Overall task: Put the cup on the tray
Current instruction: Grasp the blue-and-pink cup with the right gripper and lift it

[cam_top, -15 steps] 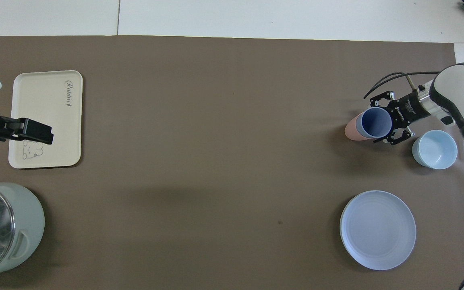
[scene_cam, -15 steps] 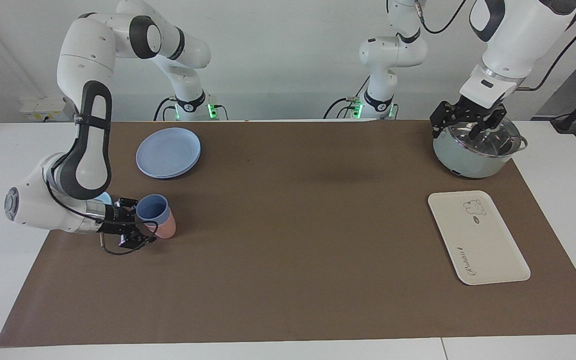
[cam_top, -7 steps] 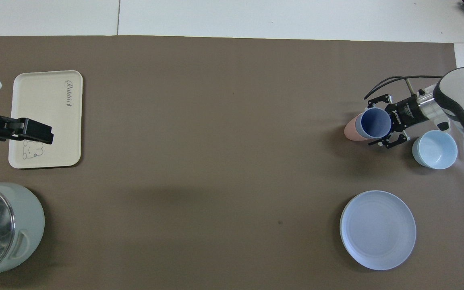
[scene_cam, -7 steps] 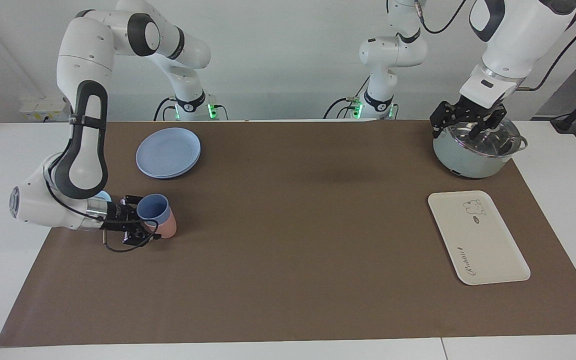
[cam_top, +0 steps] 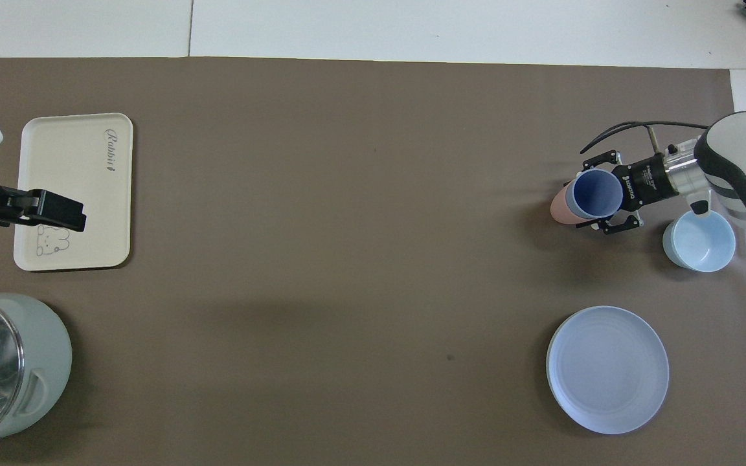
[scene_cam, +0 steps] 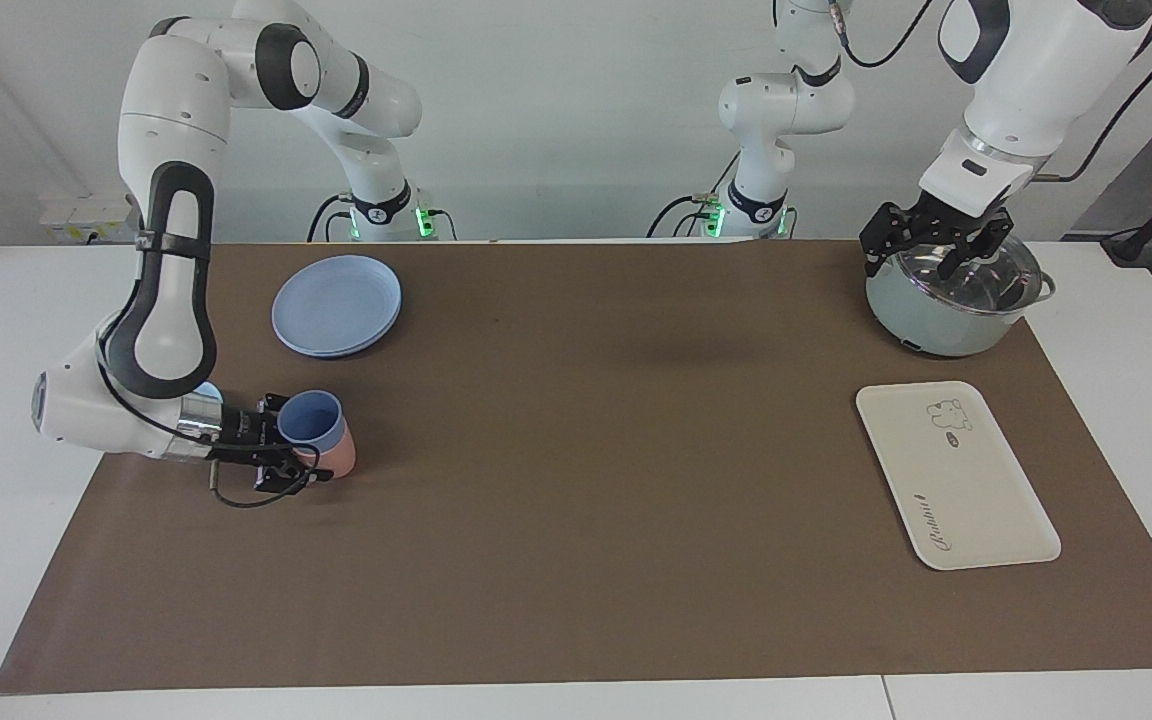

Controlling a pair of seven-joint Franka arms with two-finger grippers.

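- Both arms: glossy white rounded shells, dark grey joint bands.
- Black two-finger grippers: right gripper [scene_cam: 281, 452], left gripper [scene_cam: 921, 243].
- Thin black cables looped along wrists.
- Green lights glowing at both bases.

My right gripper [scene_cam: 286, 455] is gripping the periwinkle cup [scene_cam: 311, 420], tilted, at the right arm's end; the cream tray [scene_cam: 976, 500] is lying flat near the left arm's end.

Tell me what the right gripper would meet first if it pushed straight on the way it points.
The small periwinkle-blue plastic cup between the right gripper's jaws, nested tilted in a pink plastic cup; past them, brown mat. The left gripper waits over the grey-green pot.
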